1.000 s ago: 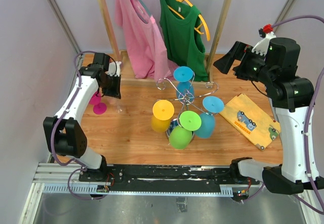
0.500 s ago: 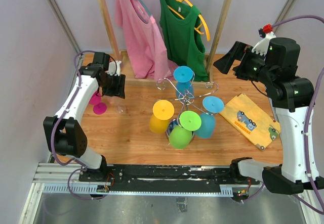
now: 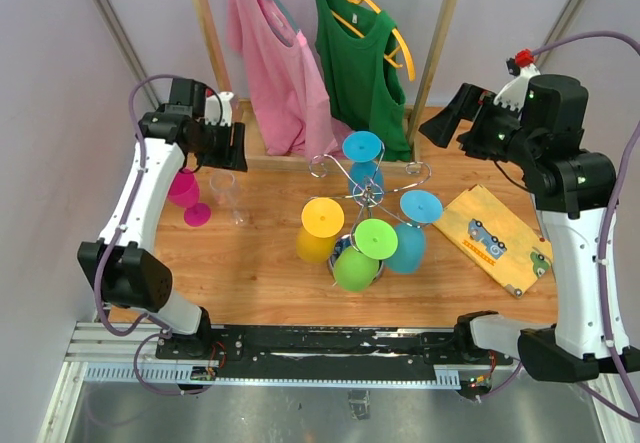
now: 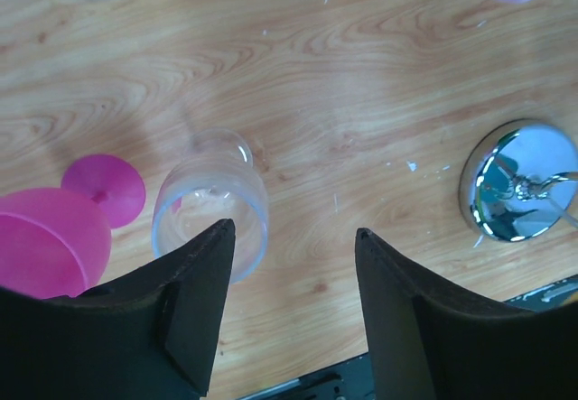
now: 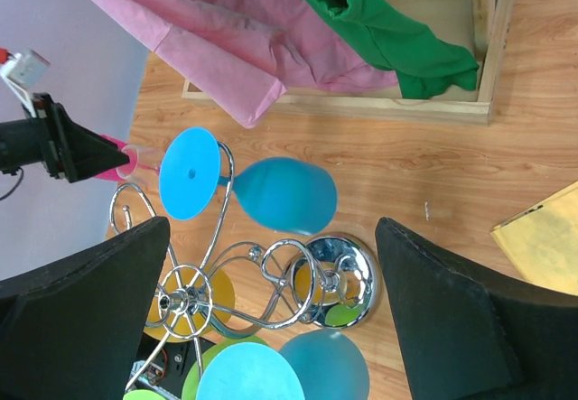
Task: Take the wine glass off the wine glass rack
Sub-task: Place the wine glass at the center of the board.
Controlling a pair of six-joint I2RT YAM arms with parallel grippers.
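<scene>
Below the spread-open left gripper point(image 4: 291, 237), a clear, upright wine glass point(image 4: 212, 201) (unheld)

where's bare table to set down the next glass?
Widest free patch: near-left table, bordered by the clear glass, the rack and the near edge. Smaller one between rack and yellow cloth. Crowded: under the rack's hanging glasses and around the pink glass.

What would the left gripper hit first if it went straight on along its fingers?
Probably the clear glass: in the left wrist view it sits just ahead of one finger of the open left gripper. Between the fingers the glass's edge and bare table show. Depth is unclear, so it might slip past the glass.
</scene>
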